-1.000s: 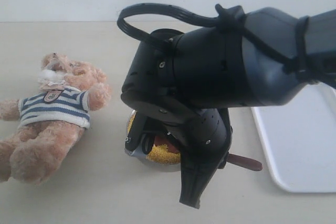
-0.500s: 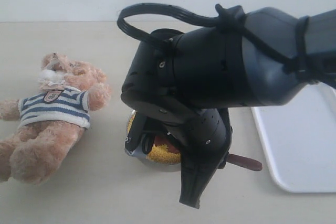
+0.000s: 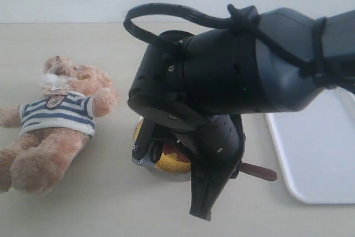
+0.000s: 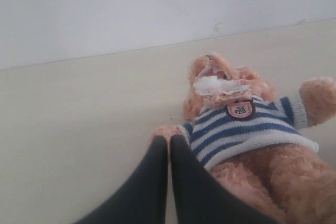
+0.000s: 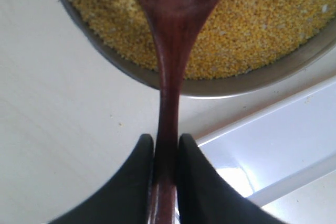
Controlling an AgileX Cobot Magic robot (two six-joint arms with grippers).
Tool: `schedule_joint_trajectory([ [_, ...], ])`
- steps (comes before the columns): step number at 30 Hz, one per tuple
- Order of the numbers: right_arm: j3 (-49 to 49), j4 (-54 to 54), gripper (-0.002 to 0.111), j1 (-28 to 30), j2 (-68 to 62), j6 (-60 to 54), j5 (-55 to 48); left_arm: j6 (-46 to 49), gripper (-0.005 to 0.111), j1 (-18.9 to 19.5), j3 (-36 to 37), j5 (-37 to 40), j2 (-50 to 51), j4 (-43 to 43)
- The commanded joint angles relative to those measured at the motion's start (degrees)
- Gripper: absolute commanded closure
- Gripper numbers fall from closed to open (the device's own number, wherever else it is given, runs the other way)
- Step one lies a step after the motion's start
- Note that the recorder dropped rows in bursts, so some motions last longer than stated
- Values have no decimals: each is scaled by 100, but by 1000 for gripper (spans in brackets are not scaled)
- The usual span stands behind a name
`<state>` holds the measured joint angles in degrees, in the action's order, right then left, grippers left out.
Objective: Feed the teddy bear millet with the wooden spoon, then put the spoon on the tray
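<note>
The teddy bear point(image 3: 55, 120) lies on its back at the left of the table, in its striped shirt point(image 4: 247, 129). My left gripper point(image 4: 169, 140) is shut and empty, its tips just in front of the bear's paw. My right gripper point(image 5: 166, 140) is shut on the slim handle of the wooden spoon point(image 5: 173, 24). The spoon's oval bowl lies over the millet point(image 5: 262, 24) in the metal bowl point(image 5: 236, 85). In the exterior view my right arm hides most of the millet point(image 3: 172, 162); the spoon's handle end point(image 3: 260, 172) sticks out toward the tray point(image 3: 321, 154).
The white tray's rim point(image 5: 273, 140) lies close beside the metal bowl. A pale wall runs along the back of the beige table point(image 3: 111, 203). The bulky right arm point(image 3: 233, 76) hangs over the middle of the table.
</note>
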<state>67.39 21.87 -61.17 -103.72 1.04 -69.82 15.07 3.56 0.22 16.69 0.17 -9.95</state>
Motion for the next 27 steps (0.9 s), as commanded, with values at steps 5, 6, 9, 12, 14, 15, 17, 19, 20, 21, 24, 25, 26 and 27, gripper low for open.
schedule_joint_trajectory([
  [5,438,-208,109,22,43,-37,-14,-12,103,-23,-22,2,-17,5],
  [6,479,-271,109,22,43,-104,-14,-12,103,-23,-22,2,-17,5],
  [9,530,-415,109,86,43,-104,-14,-12,103,-23,-22,2,-17,5],
  [12,530,-626,109,286,43,-104,-14,-12,103,-23,-22,2,-17,5],
  [14,530,-663,109,435,43,-104,-14,-12,103,-23,-22,2,-17,5],
  [15,530,-663,109,493,43,-104,-14,-12,103,-23,-22,2,-17,5],
  [17,530,-663,109,553,43,-104,-14,-12,103,-23,-22,2,-17,5],
  [19,530,-663,109,568,43,-104,-14,-12,103,-23,-22,2,-17,5],
  [20,530,-663,109,568,43,-104,-14,-12,103,-23,-22,2,-17,5],
  [21,530,-663,109,568,43,-104,-14,-12,103,-23,-22,2,-17,5],
  [24,530,-663,109,568,43,-53,-14,-12,103,-23,-22,2,-17,5],
  [25,530,-676,109,568,33,-53,-14,-12,103,-23,-22,2,-17,5],
  [26,530,-675,109,568,33,-25,-14,-12,103,-23,-22,2,-17,5],
  [27,530,-675,109,568,21,-17,-14,-12,103,-23,-22,2,-17,5],
])
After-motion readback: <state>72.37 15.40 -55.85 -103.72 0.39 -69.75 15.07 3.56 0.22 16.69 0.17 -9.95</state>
